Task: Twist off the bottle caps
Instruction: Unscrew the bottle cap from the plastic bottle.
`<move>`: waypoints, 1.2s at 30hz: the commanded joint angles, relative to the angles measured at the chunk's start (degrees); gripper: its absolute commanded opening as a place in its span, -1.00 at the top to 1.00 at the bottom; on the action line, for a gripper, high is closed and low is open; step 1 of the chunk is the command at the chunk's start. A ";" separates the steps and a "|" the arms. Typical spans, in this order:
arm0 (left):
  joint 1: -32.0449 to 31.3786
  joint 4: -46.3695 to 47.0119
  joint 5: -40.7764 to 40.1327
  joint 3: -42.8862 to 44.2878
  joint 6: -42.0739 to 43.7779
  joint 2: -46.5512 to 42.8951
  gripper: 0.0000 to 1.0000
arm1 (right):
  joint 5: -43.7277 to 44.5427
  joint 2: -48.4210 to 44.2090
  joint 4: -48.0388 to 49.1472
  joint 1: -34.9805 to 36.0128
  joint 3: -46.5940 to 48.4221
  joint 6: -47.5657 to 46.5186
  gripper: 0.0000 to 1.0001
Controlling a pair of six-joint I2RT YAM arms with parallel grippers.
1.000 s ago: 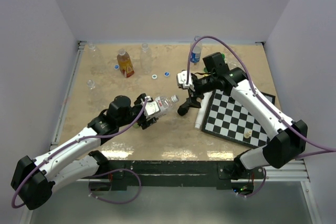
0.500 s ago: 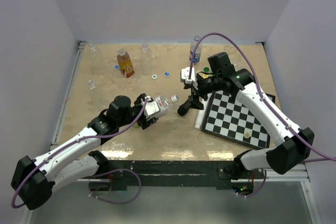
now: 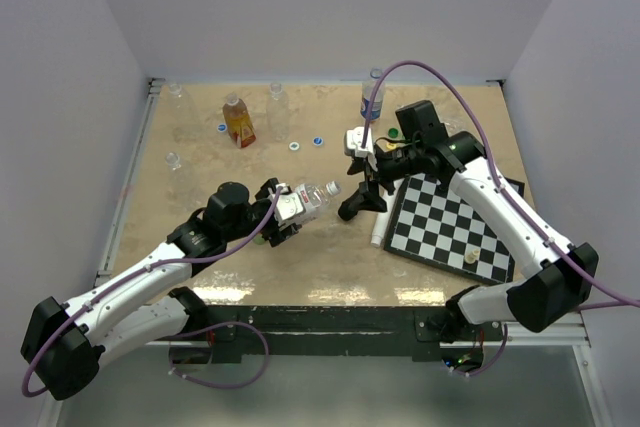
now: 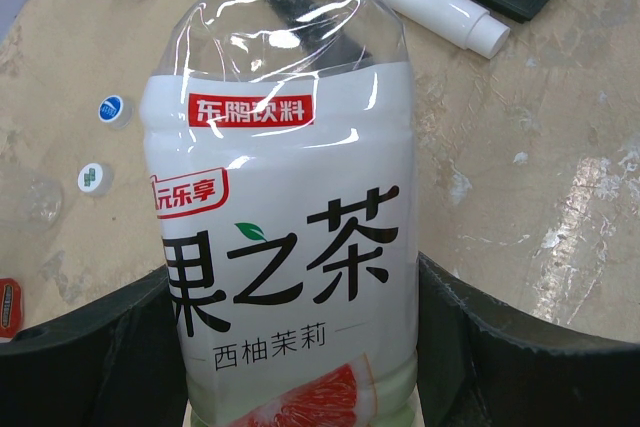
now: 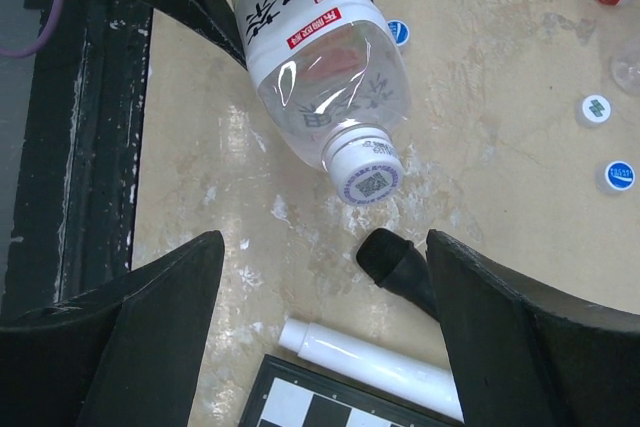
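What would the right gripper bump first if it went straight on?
Probably the white cap of the bottle held by the left gripper, centred ahead of the right gripper. The black microphone tip is near too; depth is unclear.

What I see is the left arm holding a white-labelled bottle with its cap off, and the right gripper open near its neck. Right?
No: the cap is still on the bottle, as the right wrist view shows. The left gripper does hold it; the right gripper is open nearby.
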 commanded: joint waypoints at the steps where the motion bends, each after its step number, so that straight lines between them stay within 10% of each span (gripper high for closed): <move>1: 0.22 1.81 -0.15 1.30 -0.86 -0.79 1.00 | -2.74 -0.54 0.52 -0.63 -0.72 1.73 -0.69; 36: 0.04 1.81 -0.32 1.22 -0.86 -0.88 1.00 | -9.07 -3.53 2.27 -4.23 -4.50 5.07 -0.71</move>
